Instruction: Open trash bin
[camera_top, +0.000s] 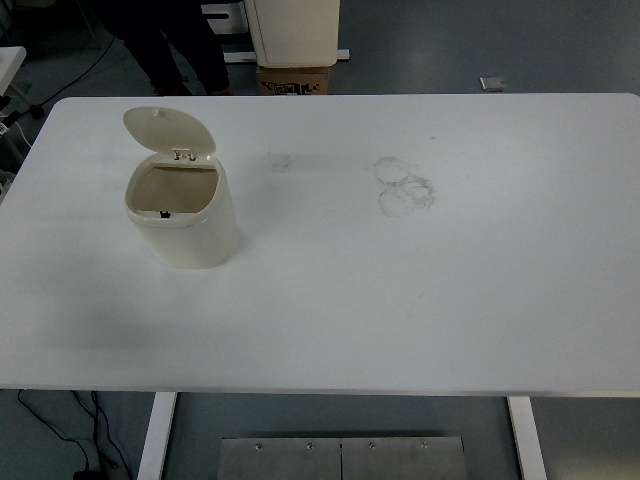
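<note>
Head view: I see the small cream plastic trash bin (185, 215) standing upright on the far left part of the white table (420, 290). Its rounded flip lid (168, 130) stands tilted back on the far hinge, leaving the brown interior exposed, so I judge the bin open. Neither of my 2 hands shows, so I cannot tell their state. Dark trouser legs (170, 45) stand beyond the table's far edge.
</note>
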